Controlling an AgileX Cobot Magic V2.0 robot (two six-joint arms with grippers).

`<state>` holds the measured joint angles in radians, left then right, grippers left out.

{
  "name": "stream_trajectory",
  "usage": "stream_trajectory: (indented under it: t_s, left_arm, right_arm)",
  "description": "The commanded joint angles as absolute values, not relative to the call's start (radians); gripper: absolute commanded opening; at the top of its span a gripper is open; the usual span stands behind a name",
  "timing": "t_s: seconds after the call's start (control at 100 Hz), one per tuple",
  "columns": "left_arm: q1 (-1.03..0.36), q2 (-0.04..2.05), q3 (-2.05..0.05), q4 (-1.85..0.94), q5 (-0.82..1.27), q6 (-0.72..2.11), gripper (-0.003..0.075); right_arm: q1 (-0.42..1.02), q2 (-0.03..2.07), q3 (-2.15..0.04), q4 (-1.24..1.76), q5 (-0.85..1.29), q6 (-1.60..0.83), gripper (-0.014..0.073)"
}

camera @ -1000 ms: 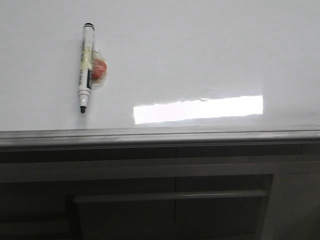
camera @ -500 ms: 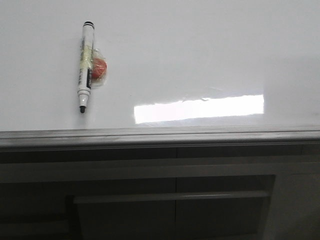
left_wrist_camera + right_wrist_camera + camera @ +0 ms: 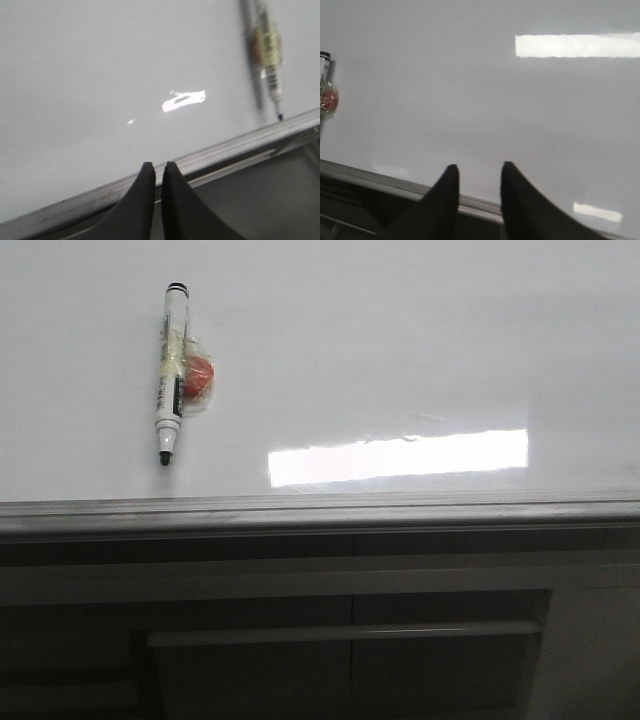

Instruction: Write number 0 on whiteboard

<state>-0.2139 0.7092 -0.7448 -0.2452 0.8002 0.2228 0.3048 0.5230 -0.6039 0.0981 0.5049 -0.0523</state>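
The glossy white whiteboard [image 3: 420, 350] with grey metal rail carries a slim capless marker [image 3: 171, 370]. Left tool [image 3: 156, 172] is nearly closed, empty; right tool [image 3: 476, 175] is a little apart, empty, both over the rail.

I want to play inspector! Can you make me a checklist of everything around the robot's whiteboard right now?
Surface: whiteboard, white and glossy, with a bright glare patch and a grey rail along its near edge.
Job's things: no 0 drawn yet; marker lies uncapped on the board, tip toward the rail, with an orange lump taped to its side.
Clutter: nothing seen.
Grippers: left gripper nearly shut and empty, above the rail; right gripper open and empty. Neither touches the marker.
Cables: nothing seen.
Surroundings: dark cabinet with a bar handle below the board.
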Motion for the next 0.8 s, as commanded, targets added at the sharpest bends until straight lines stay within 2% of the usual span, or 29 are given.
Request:
stream_trajectory:
  t_s: [0.0,0.04,0.11,0.17,0.32,0.53,0.66,0.73,0.79]
  left_arm:
    - [-0.279,0.727,-0.807,-0.296,0.744,0.226,0.0139]
    - [-0.305,0.739,-0.815,-0.299,0.744,0.224,0.0202]
    - [-0.355,0.762,-0.827,-0.299,0.742,0.222,0.0277]
    - [-0.397,0.792,-0.835,-0.297,0.738,0.205,0.027]
    - [-0.497,0.887,-0.869,-0.161,0.745,0.057,0.0188]
    - [-0.731,1.02,-0.952,0.185,0.792,-0.181,0.0188]
    - [-0.901,1.101,-0.999,0.467,0.875,-0.443,0.0195]
    - [-0.951,1.122,-1.006,0.511,0.846,-0.628,0.0219]
    - [-0.965,1.13,-1.006,0.501,0.791,-0.71,0.0272]
  right_arm:
    - [0.296,0.536,-0.642,0.109,0.462,-0.064,0.0416]
    - [0.296,0.536,-0.642,0.111,0.48,-0.064,0.0475]
    - [0.296,0.536,-0.642,0.111,0.497,-0.064,0.0484]
    - [0.296,0.536,-0.642,0.111,0.498,-0.064,0.0484]
    - [0.296,0.538,-0.642,0.111,0.491,-0.064,0.0484]
    - [0.296,0.538,-0.639,0.111,0.493,-0.064,0.0484]
    - [0.296,0.538,-0.639,0.111,0.495,-0.064,0.0484]
    - [0.296,0.538,-0.639,0.111,0.495,-0.064,0.0484]
    - [0.296,0.538,-0.639,0.111,0.495,-0.064,0.0484]
